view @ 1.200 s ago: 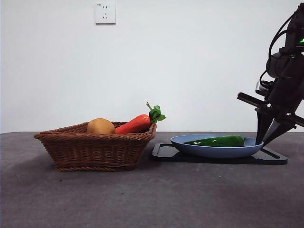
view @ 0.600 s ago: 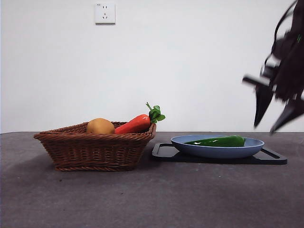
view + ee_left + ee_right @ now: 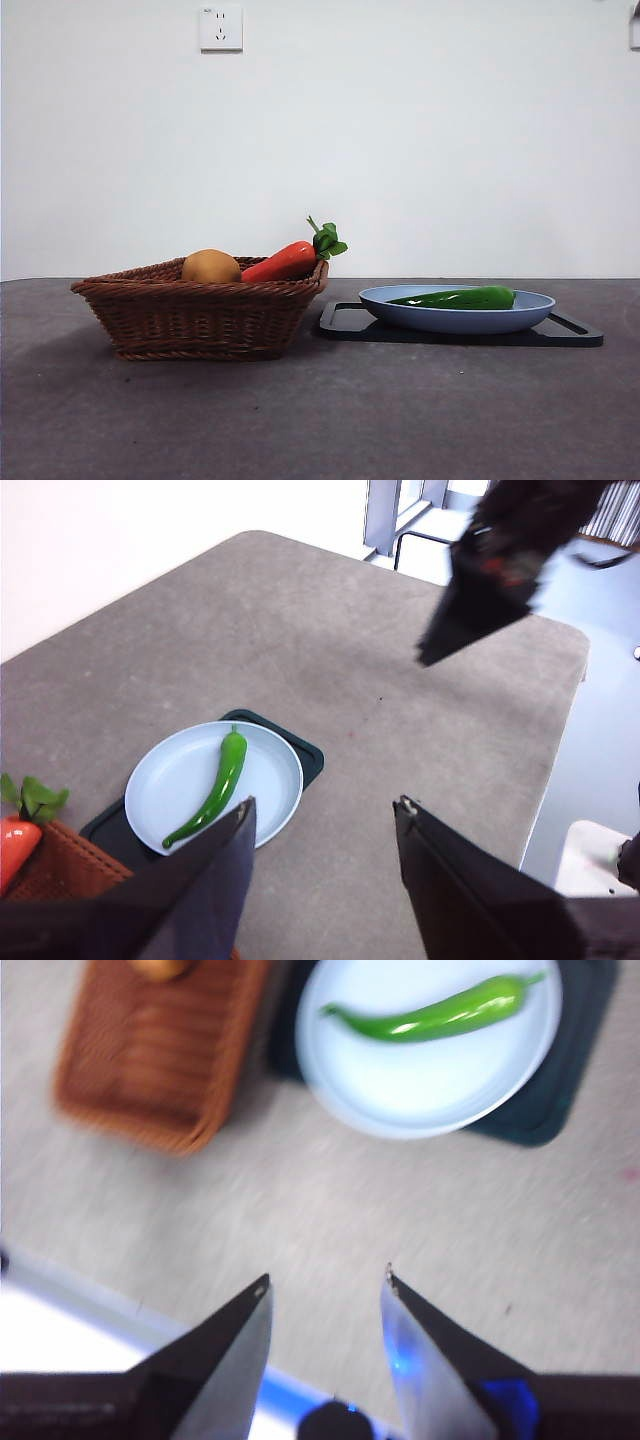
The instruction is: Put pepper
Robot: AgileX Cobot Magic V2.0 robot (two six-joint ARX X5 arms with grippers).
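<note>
One long, slim, glossy dark-green pepper point(image 3: 458, 297) lies on its side inside one round pale-blue plate point(image 3: 400, 299), its length running across the plate's middle. The plate sits on one flat black rectangular tray point(image 3: 340, 320), which shows past the plate's rim on both ends. Just beside the tray stands one brown woven wicker basket point(image 3: 200, 315), close to the tray's edge but whether they touch cannot be told. In the basket are two things: one round yellow-orange fruit point(image 3: 211, 266) and one orange-red carrot with a green leafy top point(image 3: 290, 258), the carrot leaning on the basket rim nearest the plate with its leaves poking over it. All of this rests on one grey matte table point(image 3: 320, 420). On the white wall above the basket is one white socket plate point(image 3: 221, 27); small print at its upper edge is too small to read. No other writing or label shows on any item.

The left gripper point(image 3: 325, 815) hangs high above the table, off to the side of the plate, its two black jaws spread apart with nothing between them. The right gripper point(image 3: 328, 1280) is also well above the table, away from the plate, jaws parted and empty; its view is blurred.
</note>
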